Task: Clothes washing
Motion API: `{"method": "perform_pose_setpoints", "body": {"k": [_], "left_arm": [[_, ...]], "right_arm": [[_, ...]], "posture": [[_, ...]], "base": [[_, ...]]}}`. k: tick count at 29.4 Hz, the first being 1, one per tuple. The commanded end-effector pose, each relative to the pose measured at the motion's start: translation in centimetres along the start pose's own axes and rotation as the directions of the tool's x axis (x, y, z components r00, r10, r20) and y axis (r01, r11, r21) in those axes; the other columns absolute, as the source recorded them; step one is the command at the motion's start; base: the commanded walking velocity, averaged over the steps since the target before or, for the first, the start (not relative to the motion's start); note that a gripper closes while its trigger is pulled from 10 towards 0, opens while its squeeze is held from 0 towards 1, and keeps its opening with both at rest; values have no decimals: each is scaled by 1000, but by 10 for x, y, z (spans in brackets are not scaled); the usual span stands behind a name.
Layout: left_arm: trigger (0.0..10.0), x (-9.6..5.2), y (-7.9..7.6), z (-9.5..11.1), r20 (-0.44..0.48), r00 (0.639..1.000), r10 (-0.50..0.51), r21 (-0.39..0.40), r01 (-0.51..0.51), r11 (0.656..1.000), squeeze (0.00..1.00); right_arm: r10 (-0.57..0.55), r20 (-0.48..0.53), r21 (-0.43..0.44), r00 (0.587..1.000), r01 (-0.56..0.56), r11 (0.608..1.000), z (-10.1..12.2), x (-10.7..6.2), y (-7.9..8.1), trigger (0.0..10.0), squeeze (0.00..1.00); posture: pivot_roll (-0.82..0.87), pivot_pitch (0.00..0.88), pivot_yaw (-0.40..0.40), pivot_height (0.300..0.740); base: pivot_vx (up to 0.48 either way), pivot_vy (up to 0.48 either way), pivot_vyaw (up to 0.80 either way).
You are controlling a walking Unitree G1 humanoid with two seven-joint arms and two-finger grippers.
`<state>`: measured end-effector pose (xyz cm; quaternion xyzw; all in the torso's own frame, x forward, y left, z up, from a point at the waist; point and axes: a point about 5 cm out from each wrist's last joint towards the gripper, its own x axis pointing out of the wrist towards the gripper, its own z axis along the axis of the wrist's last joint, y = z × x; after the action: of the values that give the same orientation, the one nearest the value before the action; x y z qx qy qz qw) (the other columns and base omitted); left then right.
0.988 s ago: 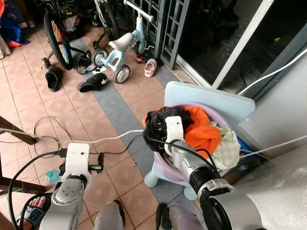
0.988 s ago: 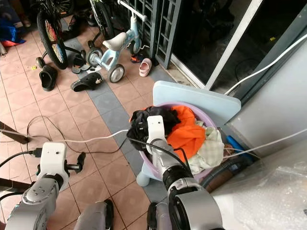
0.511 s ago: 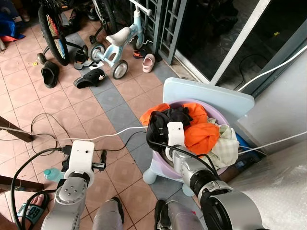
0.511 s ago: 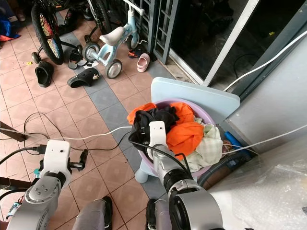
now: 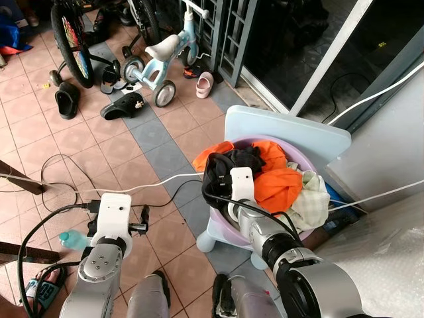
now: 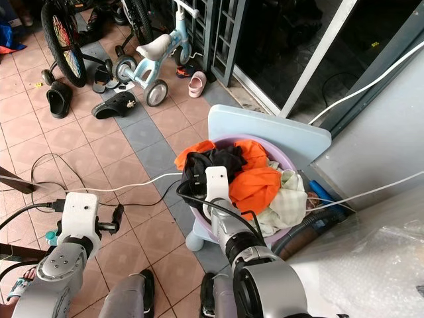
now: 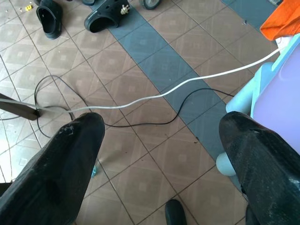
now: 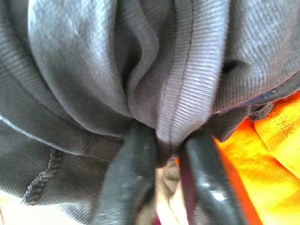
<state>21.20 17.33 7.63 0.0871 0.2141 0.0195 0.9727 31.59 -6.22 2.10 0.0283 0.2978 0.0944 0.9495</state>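
Observation:
A purple laundry basin (image 5: 297,155) sits on a pale blue stool (image 5: 288,130) and is heaped with clothes: a black garment (image 5: 224,167), orange cloth (image 5: 278,182) and a cream piece (image 5: 313,201). My right gripper (image 8: 166,152) is buried in the pile, its two fingers (image 8: 133,183) pinched shut on a fold of the black garment (image 8: 140,70). My left gripper (image 7: 159,154) hangs open over the tiled floor to the left of the basin, nothing between its fingers (image 7: 61,173).
A white cable (image 5: 159,182) and a black cable (image 7: 154,119) run across the floor tiles. Sandals (image 5: 124,106), a child's balance bike (image 5: 165,56) and a bicycle (image 5: 69,40) stand at the back left. A glass sliding door (image 5: 318,59) is behind the basin, plastic wrap (image 5: 384,265) at right.
The camera has shifted slightly. My right gripper has gone down a little, and more orange cloth shows at the basin's left rim.

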Motion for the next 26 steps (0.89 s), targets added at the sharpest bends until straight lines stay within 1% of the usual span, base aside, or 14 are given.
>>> {"method": "perform_pose_setpoints", "body": {"k": [1, 7, 8, 10, 13, 16, 17, 18, 20, 24, 25, 26], "left_arm": [[10000, 0, 0, -4, -22, 1000, 8, 0, -8, 1000, 0], [10000, 9, -3, -2, -16, 1000, 15, 8, -15, 1000, 0], [10000, 14, -3, 0, -10, 999, 31, 2, -31, 1000, 0], [10000, 17, -3, 2, -7, 999, 46, -2, -46, 999, 0], [10000, 25, -6, 9, 16, 999, 38, 13, -38, 999, 0], [10000, 32, -9, 14, 36, 999, 33, 24, -34, 999, 0], [10000, 36, -10, 19, 59, 998, 37, 17, -38, 999, 0], [10000, 38, -10, 21, 69, 997, 39, 10, -40, 999, 0], [10000, 43, -9, 24, 82, 996, 44, 12, -45, 999, 0], [10000, 48, -13, 27, 96, 995, 38, 21, -41, 999, 0], [10000, 50, -15, 28, 103, 994, 27, 23, -29, 999, 0], [10000, 52, -21, 31, 122, 993, 5, 22, -7, 1000, 0]], "right_arm": [[1, -3, 10, 1000, -1, 1000, -3, 0, -1, 0, 0], [-7, 62, 21, 998, 6, 1000, 7, -1, -18, 0, 0], [1, 105, 18, 995, -3, 1000, 14, -2, -24, 0, 0], [9, 141, 10, 990, -11, 1000, 19, -3, -29, 0, 0], [26, 202, -8, 979, -24, 1000, 29, -7, -37, 0, 0], [27, 241, -21, 970, -23, 1000, 36, -10, -44, 0, 0], [21, 273, -38, 962, -11, 999, 38, -15, -52, 0, 0], [15, 287, -39, 958, -4, 999, 39, -18, -56, 0, 0], [4, 313, -38, 950, 8, 999, 41, -22, -61, 0, 0], [-6, 393, -32, 919, 21, 999, 45, -40, -70, 0, 0], [-6, 421, -32, 907, 22, 999, 46, -46, -72, 0, 0], [-4, 481, -23, 877, 18, 1000, 48, -60, -76, 78, 0]], "posture": [[136, 224, -99, 740], [112, 196, -101, 740], [104, 178, -100, 740], [100, 171, -102, 740], [85, 140, -103, 740], [75, 117, -104, 740], [67, 102, -101, 740], [60, 86, -98, 740], [50, 65, -88, 740], [20, 25, -65, 740], [7, 3, -56, 740], [-2, 0, -44, 740]], "base": [[0, 0, 0], [0, 0, 0], [0, 0, 0], [0, 0, 0], [0, 0, 0], [0, 0, 0], [0, 0, 0], [0, 0, 0], [0, 0, 0], [0, 0, 0], [0, 0, 0], [0, 0, 0]]}}
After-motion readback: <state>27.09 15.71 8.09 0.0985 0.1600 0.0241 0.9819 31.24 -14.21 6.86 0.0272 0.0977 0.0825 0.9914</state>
